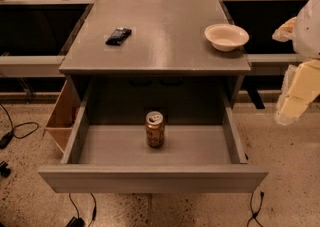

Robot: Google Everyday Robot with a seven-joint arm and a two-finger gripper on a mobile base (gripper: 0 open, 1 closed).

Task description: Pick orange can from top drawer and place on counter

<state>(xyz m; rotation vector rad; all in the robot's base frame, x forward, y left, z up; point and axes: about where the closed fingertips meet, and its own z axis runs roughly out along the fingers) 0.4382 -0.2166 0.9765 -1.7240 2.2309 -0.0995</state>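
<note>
The orange can [155, 130] stands upright in the middle of the open top drawer [150, 178], well forward of its back wall, silver top and pull tab facing up. The drawer is pulled out wide below the grey counter [165, 36]. My gripper [292, 108] hangs at the far right edge of the view, outside the drawer's right wall and above the floor, well to the right of the can. It holds nothing that I can see.
A flat black packet [118, 36] lies on the counter's left part and a white bowl [226, 36] sits at its right edge. A light wooden side panel [62, 116] sticks out left of the drawer. Cables [20, 128] lie on the speckled floor.
</note>
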